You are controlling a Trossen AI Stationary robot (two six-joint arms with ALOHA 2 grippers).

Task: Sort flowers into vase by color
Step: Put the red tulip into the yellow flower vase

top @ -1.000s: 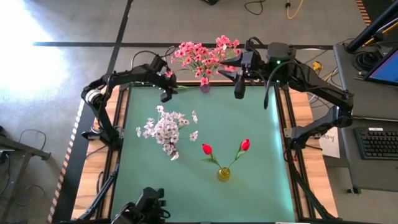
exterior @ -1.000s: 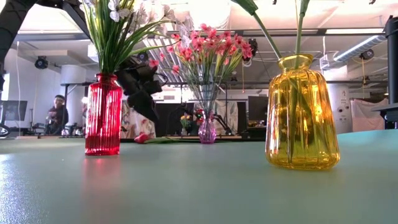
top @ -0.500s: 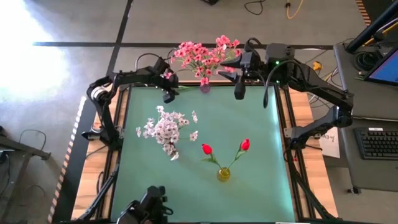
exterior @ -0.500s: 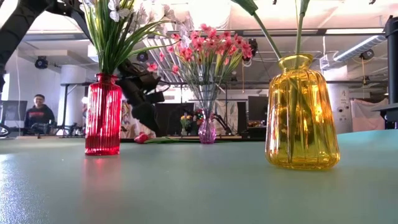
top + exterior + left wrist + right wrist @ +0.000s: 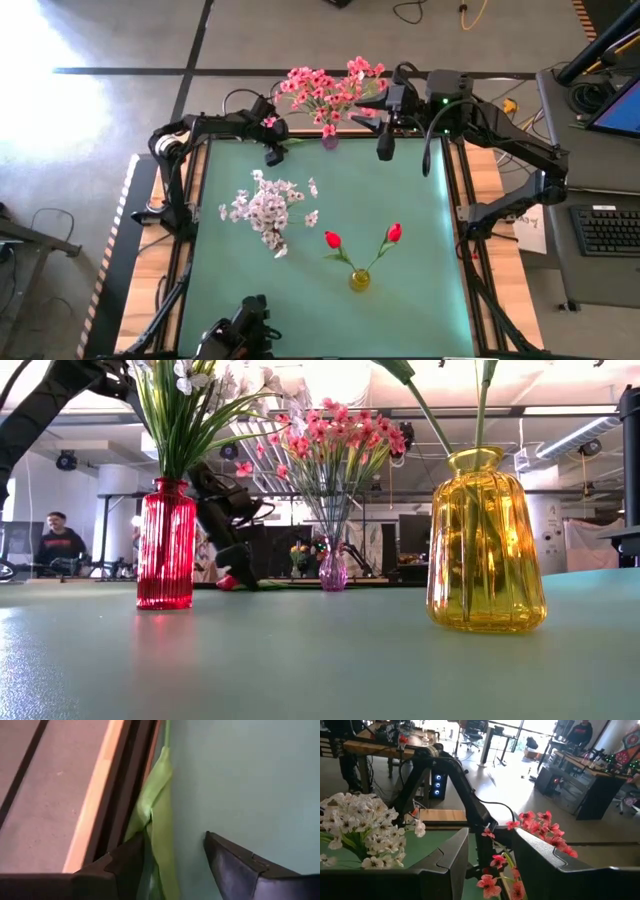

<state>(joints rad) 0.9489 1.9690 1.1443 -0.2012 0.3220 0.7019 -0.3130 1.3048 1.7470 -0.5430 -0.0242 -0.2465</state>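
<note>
A red-budded flower lies on the green mat at the far left; its bud (image 5: 228,582) and stem (image 5: 296,142) rest flat. My left gripper (image 5: 271,155) (image 5: 240,572) (image 5: 175,840) is open and low over it, fingers either side of its green leaf (image 5: 157,820). The purple vase (image 5: 333,572) holds pink flowers (image 5: 330,90), the red vase (image 5: 166,545) white flowers (image 5: 268,208), and the yellow vase (image 5: 485,540) two red buds (image 5: 394,233). My right gripper (image 5: 375,125) (image 5: 490,832) hangs open, high by the pink bunch, with pink blossoms (image 5: 497,861) showing between its fingers. My left gripper comes at the lying flower slanting down from above, one finger on each side of the leaf. The leaf runs close along one finger (image 5: 125,865). I cannot tell whether that finger touches it.
The mat's black frame rail (image 5: 125,795) and a wooden strip run right beside the lying stem. The mat's middle (image 5: 400,190) lies bare between the vases. A person (image 5: 60,542) sits in the room beyond the table.
My left gripper has come down toward the red flower at the far left of the mat, tipping a little steeper. The flower has stayed where it lay.
</note>
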